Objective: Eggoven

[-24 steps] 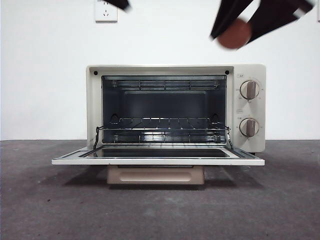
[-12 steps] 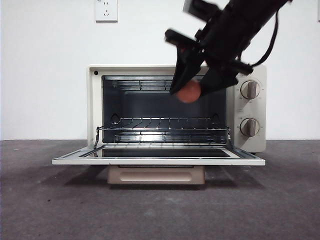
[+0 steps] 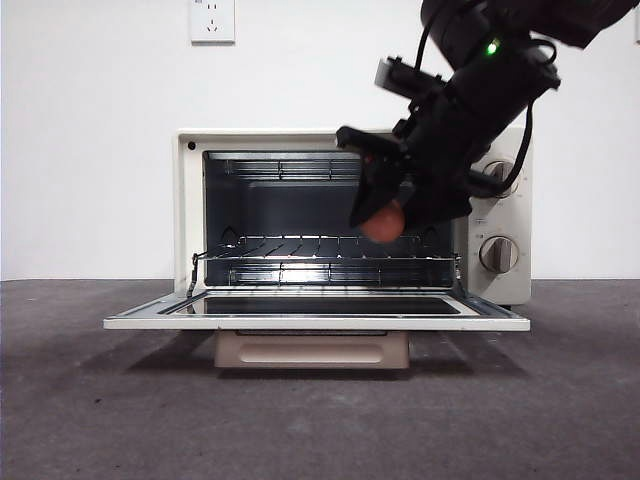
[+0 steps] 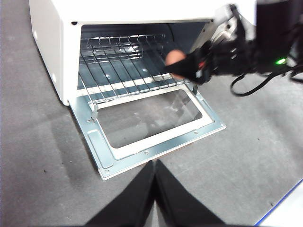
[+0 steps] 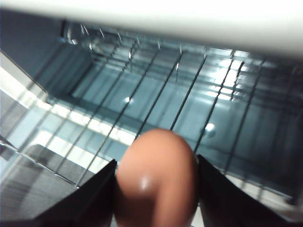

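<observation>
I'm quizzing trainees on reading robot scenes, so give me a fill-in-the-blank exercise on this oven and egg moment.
1. The right tool holds a reddish-brown ____ between its jaws.
2. The oven has its door folded down, so it is ____.
3. The held item hangs just above the wire ____ inside the oven.
4. The left tool waits in front of the oven with its jaws ____.

Missing words: egg; open; rack; shut
</observation>
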Controlling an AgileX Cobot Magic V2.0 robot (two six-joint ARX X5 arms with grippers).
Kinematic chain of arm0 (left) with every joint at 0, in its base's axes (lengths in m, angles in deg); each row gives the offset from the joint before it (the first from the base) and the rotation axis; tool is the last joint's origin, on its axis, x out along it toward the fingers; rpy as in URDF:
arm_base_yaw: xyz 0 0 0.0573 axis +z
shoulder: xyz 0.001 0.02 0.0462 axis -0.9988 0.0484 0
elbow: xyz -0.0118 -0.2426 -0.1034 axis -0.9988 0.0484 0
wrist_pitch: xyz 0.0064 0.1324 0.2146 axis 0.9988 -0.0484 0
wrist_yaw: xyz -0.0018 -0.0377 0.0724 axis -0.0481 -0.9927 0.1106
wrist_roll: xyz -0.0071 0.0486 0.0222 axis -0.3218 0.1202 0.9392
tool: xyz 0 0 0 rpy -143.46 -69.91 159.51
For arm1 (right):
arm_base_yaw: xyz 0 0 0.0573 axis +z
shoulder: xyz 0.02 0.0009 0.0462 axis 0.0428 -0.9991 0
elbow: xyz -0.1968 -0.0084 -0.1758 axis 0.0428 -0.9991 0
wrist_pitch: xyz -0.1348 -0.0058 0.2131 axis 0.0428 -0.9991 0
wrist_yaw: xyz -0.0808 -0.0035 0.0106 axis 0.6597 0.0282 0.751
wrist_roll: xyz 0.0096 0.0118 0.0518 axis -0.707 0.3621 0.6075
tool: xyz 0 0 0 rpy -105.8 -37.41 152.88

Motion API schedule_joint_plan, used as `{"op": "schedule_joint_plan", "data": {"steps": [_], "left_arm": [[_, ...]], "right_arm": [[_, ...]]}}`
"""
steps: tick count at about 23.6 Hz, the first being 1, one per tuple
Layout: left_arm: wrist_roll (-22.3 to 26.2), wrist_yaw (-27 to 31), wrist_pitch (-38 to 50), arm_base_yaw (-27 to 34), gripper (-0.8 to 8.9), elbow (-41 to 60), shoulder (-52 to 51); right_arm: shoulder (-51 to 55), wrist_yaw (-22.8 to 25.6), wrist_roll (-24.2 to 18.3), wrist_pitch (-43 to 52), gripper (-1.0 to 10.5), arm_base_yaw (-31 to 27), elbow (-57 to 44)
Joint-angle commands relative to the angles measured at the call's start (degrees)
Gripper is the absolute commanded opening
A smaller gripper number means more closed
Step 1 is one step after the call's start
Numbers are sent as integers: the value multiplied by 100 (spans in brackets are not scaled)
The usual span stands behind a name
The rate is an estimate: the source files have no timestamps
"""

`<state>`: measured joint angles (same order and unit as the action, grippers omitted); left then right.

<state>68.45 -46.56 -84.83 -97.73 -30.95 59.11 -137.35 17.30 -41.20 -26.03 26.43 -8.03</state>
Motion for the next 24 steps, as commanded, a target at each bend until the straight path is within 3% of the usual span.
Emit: {"op": "schedule_joint_plan", "data": {"steps": [1,13,17,24], "left_arm": [[-39,-44,22,4,6,-55,17],[-103,-44,28,4,6,-55,22],[-105,-46,26,4,6,-55,22],[-140,-44,24,4,6,-55,22]], "right_arm": [[-197,13,111,251,2,50,122],[-367,-24,243,356,7,52,125],[-367,-15,369,358,204,98,125],[-367,98,514,356,236,98,125]]}}
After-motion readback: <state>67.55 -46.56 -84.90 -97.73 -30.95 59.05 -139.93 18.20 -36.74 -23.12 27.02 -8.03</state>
